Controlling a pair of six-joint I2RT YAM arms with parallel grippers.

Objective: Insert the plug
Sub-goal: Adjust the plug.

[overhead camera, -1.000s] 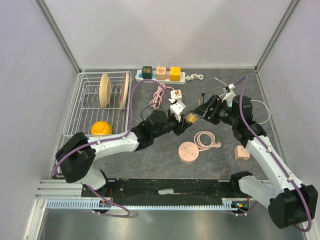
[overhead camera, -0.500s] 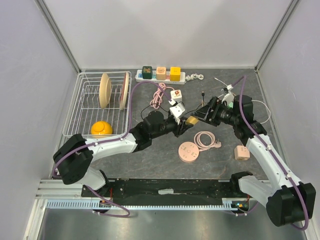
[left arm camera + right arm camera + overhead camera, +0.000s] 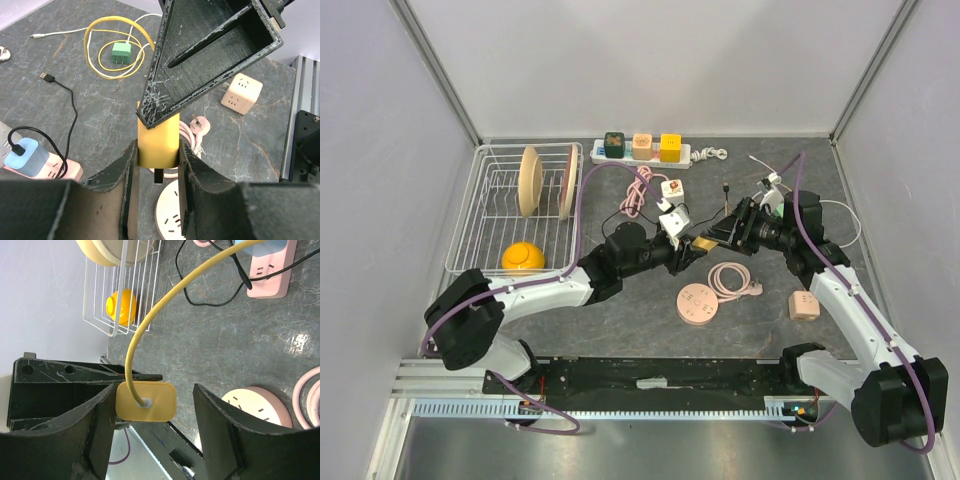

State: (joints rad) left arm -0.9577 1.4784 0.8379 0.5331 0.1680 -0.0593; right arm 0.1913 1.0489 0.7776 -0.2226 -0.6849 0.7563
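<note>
A yellow plug [image 3: 703,241] hangs in mid-air above the table, its yellow cable [image 3: 150,315] running off behind it. My left gripper [image 3: 157,150] is shut on the plug [image 3: 158,145], whose dark prong points down toward the round pink socket [image 3: 167,215]. In the top view this socket [image 3: 698,303] lies on the table just in front of the plug. My right gripper [image 3: 155,400] is open around the plug's cable end [image 3: 146,401]. One jaw lies against the plug's side and the other stands clear of it.
A wire dish rack [image 3: 490,215] with plates and a yellow bowl [image 3: 522,256] stands at the left. A power strip [image 3: 640,150] with coloured adapters lies at the back. A pink coiled cable [image 3: 730,278], a cube adapter [image 3: 804,305] and a green adapter [image 3: 120,51] lie nearby.
My right gripper has come in over the plug's cable end and its jaws have narrowed. My left gripper has shifted slightly, still holding the plug.
</note>
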